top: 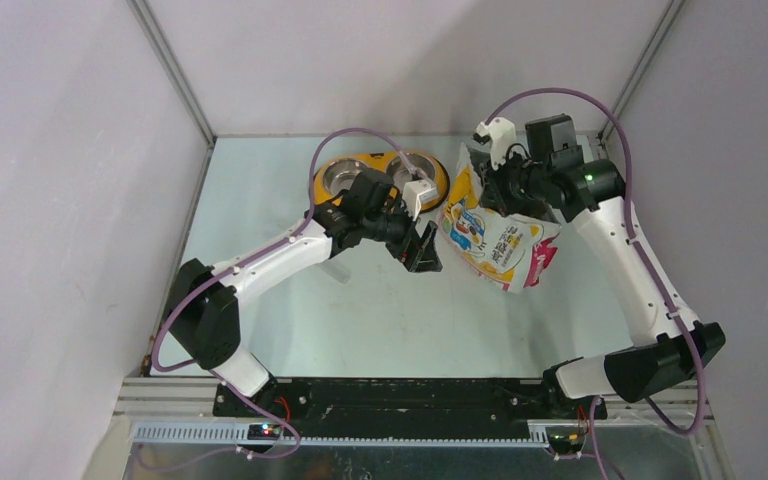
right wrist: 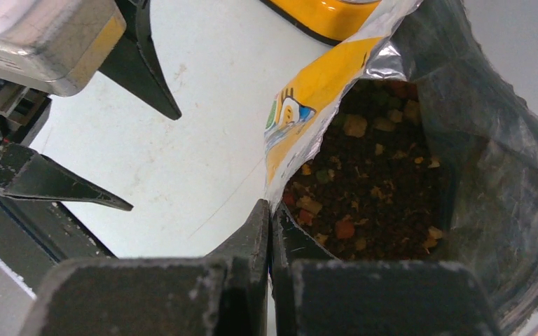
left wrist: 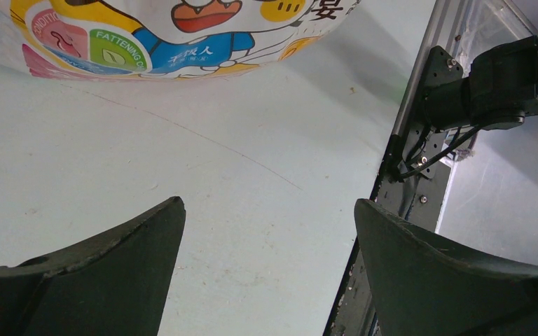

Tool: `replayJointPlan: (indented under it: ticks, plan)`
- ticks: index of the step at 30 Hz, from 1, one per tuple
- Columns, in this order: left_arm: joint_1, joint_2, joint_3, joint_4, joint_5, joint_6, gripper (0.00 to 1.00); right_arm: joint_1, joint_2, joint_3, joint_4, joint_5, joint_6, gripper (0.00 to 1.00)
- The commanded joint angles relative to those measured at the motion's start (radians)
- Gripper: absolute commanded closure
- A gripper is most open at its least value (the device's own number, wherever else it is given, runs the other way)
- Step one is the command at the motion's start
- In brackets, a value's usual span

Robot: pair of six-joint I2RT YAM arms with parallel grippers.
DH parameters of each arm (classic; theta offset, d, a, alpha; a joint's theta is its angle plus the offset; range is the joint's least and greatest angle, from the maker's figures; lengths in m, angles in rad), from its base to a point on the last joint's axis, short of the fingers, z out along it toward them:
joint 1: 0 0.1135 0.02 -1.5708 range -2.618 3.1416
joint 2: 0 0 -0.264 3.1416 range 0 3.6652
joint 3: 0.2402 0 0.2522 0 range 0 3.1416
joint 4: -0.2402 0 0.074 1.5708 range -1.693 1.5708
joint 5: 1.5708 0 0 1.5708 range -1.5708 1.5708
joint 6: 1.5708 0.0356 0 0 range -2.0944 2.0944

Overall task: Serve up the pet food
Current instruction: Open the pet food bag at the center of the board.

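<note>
Bag (top: 498,245) at tabletop (top: 360,320) 1 o'clock, label reads "FATTENING" plus Chinese characters. Right end effector (right wrist: 270,220) pinched on the bag's open rim, kibble (right wrist: 371,189) inside. Left end effector (left wrist: 270,210) wide, holding nothing, at bag's 9 o'clock. Open tabletop toward 6–8 o'clock.

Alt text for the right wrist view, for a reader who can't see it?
The right gripper is shut on the rim of the open foil bag, brown kibble showing inside. The left gripper stands open over the pale table at left.
</note>
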Motion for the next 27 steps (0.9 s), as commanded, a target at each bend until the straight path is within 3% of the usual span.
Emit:
replayJointPlan:
  ticks: [1, 7, 13, 20, 27]
  plan:
    - [-0.006, -0.011, 0.046, 0.013, 0.024, -0.005, 0.02, 0.004, -0.013, 0.078, 0.064, -0.081, 0.019, 0.97]
    - [-0.006, -0.01, 0.046, 0.013, 0.024, -0.005, 0.02, 0.019, -0.004, 0.08, 0.101, 0.026, 0.024, 0.59]
    - [-0.007, -0.004, 0.047, 0.013, 0.023, -0.005, 0.02, 0.051, 0.048, 0.132, 0.125, 0.166, 0.064, 0.4]
    - [-0.006, -0.004, 0.047, 0.011, 0.023, -0.004, 0.02, 0.073, 0.172, 0.227, 0.1, 0.308, 0.116, 0.4]
    - [-0.006, -0.001, 0.048, 0.011, 0.024, -0.004, 0.02, 0.072, 0.238, 0.271, 0.059, 0.31, 0.136, 0.42]
